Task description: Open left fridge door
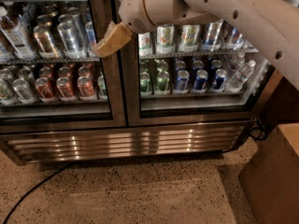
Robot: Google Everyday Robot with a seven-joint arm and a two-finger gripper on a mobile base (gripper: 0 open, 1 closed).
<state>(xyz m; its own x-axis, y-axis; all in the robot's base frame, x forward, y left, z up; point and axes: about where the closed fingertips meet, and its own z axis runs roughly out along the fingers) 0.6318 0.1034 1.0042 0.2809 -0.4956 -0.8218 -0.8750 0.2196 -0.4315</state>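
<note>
The left fridge door (51,59) is a glass pane in a brushed-steel frame, with red and silver cans behind it. It stands closed, flush with the right door (196,64), which shows green and blue cans. My gripper (110,41) hangs from the white arm (210,8) that comes in from the upper right. It lies in front of the left door's right steel stile (116,92), at the seam between the two doors, about level with the upper shelf. I cannot tell whether it touches the frame.
A steel vent grille (126,141) runs along the fridge's base. A black cable (32,190) trails over the speckled floor at lower left. A brown box (275,171) stands at lower right, with more cable (257,132) behind it.
</note>
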